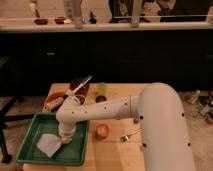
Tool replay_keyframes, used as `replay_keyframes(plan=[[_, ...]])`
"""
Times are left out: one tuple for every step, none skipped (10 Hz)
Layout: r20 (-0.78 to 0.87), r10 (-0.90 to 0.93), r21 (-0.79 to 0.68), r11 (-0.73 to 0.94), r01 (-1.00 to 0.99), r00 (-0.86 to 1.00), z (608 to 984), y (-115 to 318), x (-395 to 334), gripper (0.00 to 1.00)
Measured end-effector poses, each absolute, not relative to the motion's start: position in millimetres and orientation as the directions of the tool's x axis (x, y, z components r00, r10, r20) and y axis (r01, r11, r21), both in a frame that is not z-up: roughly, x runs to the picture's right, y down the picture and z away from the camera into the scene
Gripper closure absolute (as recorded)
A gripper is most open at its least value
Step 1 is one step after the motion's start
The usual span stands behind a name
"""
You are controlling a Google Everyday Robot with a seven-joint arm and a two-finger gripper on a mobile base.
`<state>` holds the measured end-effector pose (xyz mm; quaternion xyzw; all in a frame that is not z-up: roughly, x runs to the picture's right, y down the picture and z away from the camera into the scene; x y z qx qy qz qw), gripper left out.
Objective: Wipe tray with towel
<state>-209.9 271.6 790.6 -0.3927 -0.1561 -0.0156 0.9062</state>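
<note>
The green tray point(30, 131) lies on the wooden table at the front left. The pale towel point(48, 145) lies flat inside it, toward the left front. My gripper point(66, 138) points down into the tray from the white arm point(110, 110) and presses on the towel's right edge. Its tips are visible at the towel's edge.
Reddish bowls point(56, 99) and a dark bowl with a utensil point(80, 86) stand behind the tray. A green cup point(102, 89) stands farther right. An orange fruit point(102, 131) and a fork point(128, 135) lie to the right of the tray. A dark counter runs behind the table.
</note>
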Motion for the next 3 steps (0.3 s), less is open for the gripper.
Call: replay_keyframes(plan=[[0.282,0.107,-0.706,0.696,0.131,0.953,792.3,267.8,-199.1,1.00],[0.273,0.116,-0.706,0.698,0.117,0.955,794.4,264.4,-193.8,1.00],[0.260,0.128,-0.706,0.701,0.098,0.957,798.3,258.7,-190.6,1.00]])
